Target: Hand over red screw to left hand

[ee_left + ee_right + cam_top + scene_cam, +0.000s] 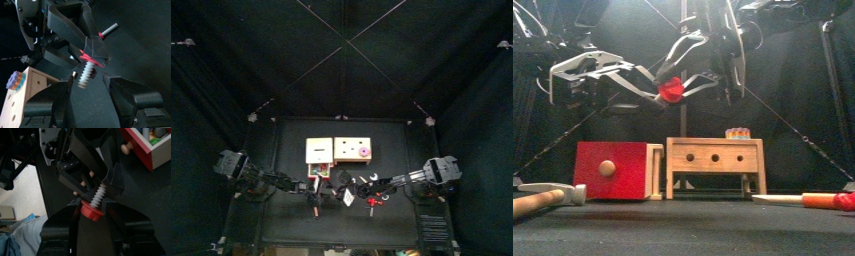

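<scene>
The red screw (91,211) has a bright red head and a grey threaded shaft (85,75). My right gripper (93,207) is shut on its red head and holds it in the air above the table's middle. My left gripper (90,85) is open, and the shaft hangs between its jaws without touching them. In the front view the red screw (671,90) shows where the left gripper (652,92) and the right gripper (687,84) meet. From above, the left gripper (323,185) and the right gripper (368,182) face each other; the screw is too small to pick out there.
A red box (613,170) and a wooden block with holes (714,162) stand on the table behind the grippers. A hammer (547,200) lies front left, an orange-red-handled tool (828,201) front right. Another red-and-grey piece (105,31) shows beyond the right gripper.
</scene>
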You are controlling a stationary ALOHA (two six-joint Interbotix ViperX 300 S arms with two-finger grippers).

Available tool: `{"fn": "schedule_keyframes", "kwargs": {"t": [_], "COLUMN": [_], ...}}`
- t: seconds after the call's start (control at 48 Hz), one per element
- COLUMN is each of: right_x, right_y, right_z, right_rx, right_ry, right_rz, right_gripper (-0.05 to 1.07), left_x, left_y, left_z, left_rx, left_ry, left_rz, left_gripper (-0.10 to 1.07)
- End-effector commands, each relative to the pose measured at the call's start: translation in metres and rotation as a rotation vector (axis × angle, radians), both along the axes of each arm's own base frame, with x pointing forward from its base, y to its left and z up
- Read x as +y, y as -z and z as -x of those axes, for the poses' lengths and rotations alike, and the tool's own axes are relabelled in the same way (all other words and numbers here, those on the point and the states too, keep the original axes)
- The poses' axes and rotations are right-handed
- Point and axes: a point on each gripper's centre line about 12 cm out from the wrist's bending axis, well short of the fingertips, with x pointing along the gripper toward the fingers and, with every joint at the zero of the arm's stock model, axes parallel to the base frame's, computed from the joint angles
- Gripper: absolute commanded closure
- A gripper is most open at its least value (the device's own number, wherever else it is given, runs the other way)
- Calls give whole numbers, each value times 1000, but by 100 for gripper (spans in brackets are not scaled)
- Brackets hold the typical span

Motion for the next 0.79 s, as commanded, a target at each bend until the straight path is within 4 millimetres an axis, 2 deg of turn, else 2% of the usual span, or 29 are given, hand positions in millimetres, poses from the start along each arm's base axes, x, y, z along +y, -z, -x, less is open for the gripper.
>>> {"fn": "schedule_keyframes", "kwargs": {"t": [0.0, 0.354, 0.625, 0.771], "right_x": [-3, -4, -1, -1], "right_y": [-15, -13, -12, -11], "right_z": [-2, -4, -3, -3], "right_rx": [-40, -38, -35, -32], "right_ry": [6, 6, -7, -4], "right_rz": [-9, -12, -4, 1], "right_gripper": [40, 40, 37, 25], "left_x": [-1, -1, -1, -1], "left_y": [-9, -8, -8, -8], "left_z": [-5, -6, -6, -6], "left_rx": [-33, -28, -28, -30], "left_ry": [-2, -1, -1, -1], "left_rz": [5, 2, 2, 2], "left_gripper": [14, 39, 40, 40]}}
